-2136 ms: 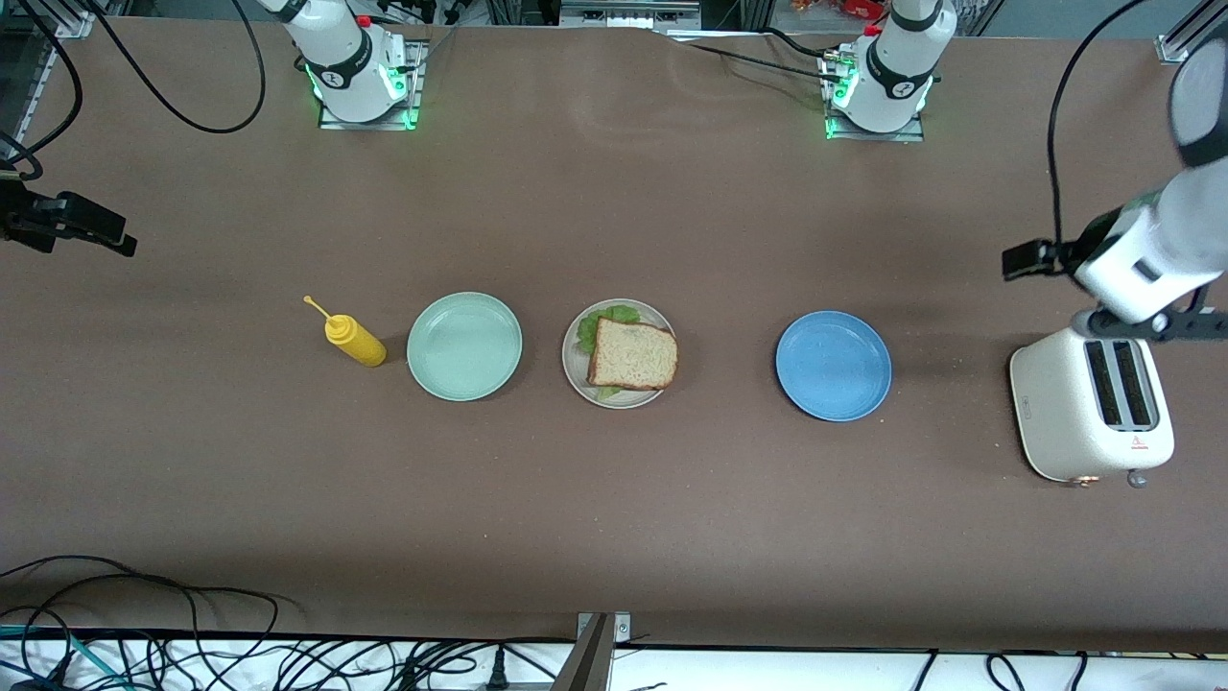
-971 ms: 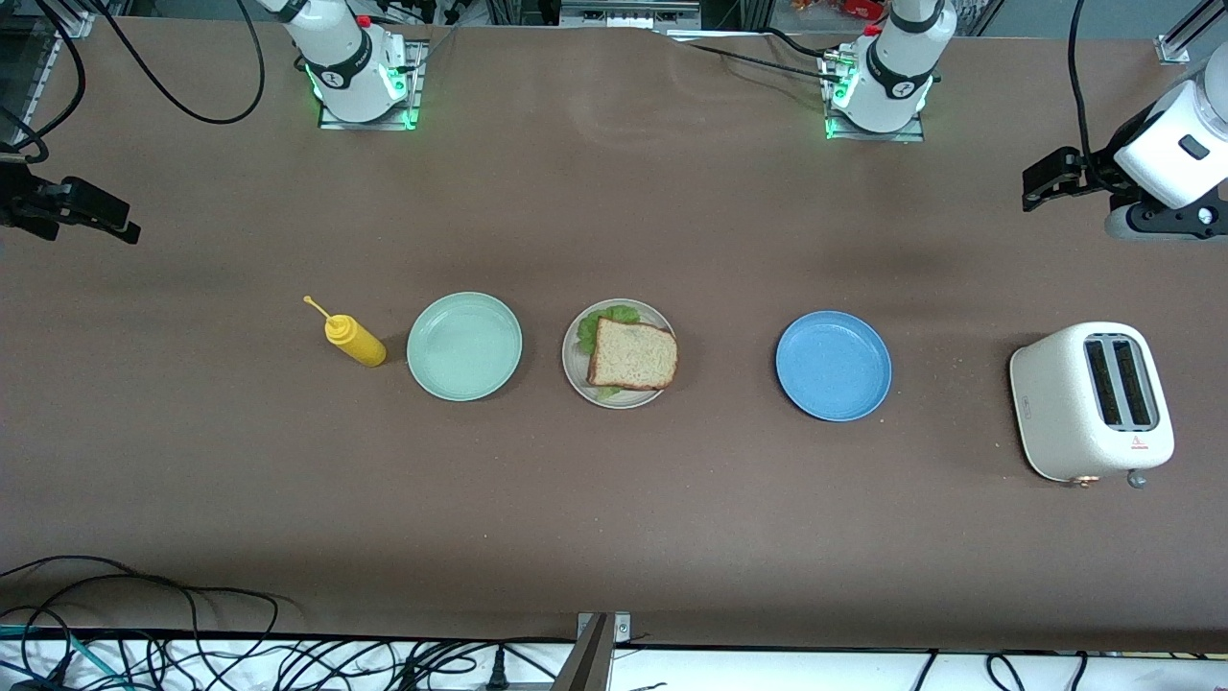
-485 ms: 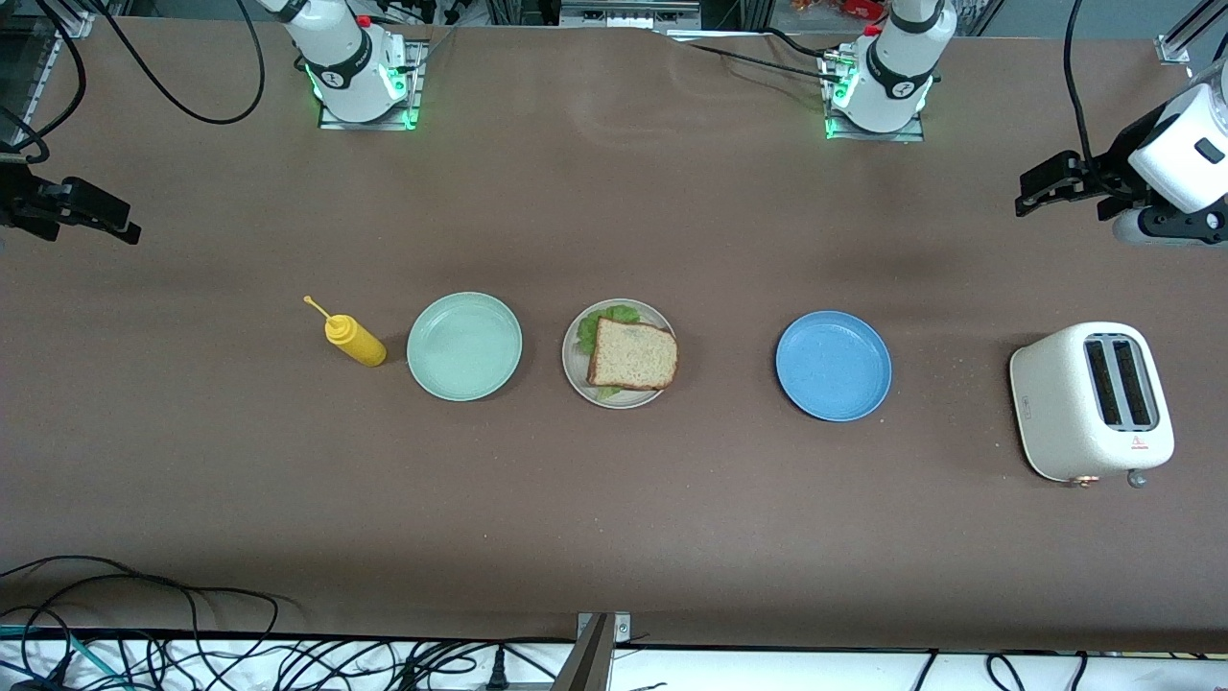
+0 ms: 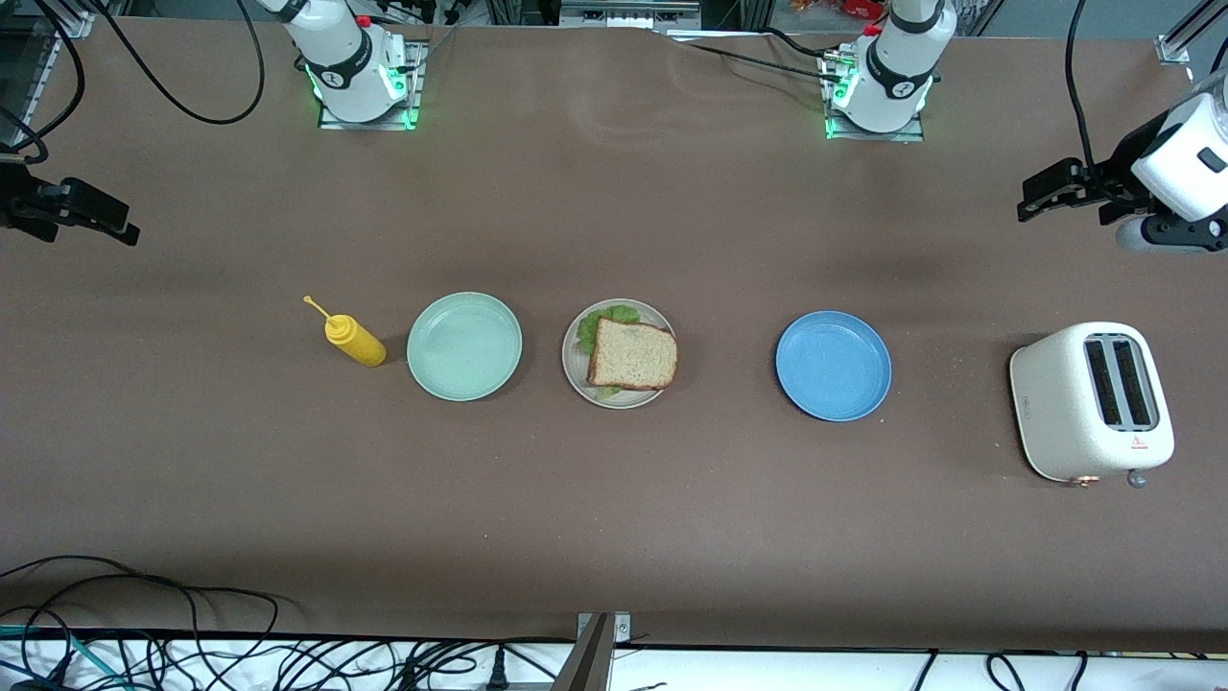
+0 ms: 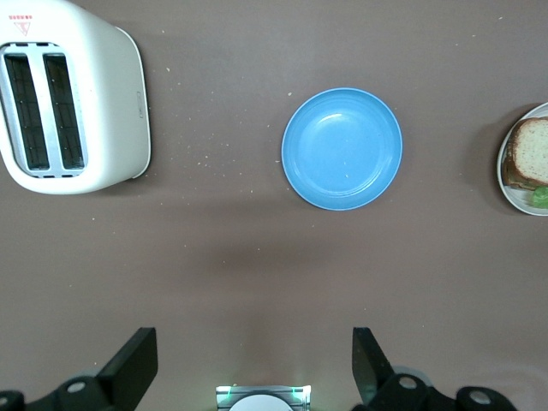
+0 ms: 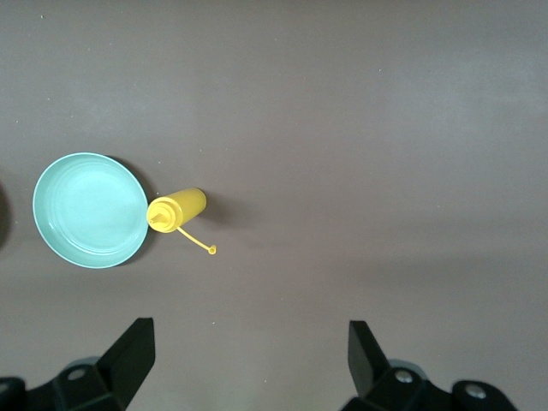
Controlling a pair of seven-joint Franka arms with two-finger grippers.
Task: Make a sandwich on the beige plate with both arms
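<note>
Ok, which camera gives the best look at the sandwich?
The front view: the whole sandwich shows on the beige plate, lettuce peeking out. The left wrist view catches only its edge; the right wrist view misses it.

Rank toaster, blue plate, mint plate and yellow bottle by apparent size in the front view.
1. Toaster, largest.
2. Blue plate and mint plate: look alike, not ranked.
3. Yellow bottle, smallest.

A robotics lab: arm bases (image 4: 363, 72) bolted to a brown counter (image 4: 614, 518), loose cables (image 4: 192, 653) along its edge.
</note>
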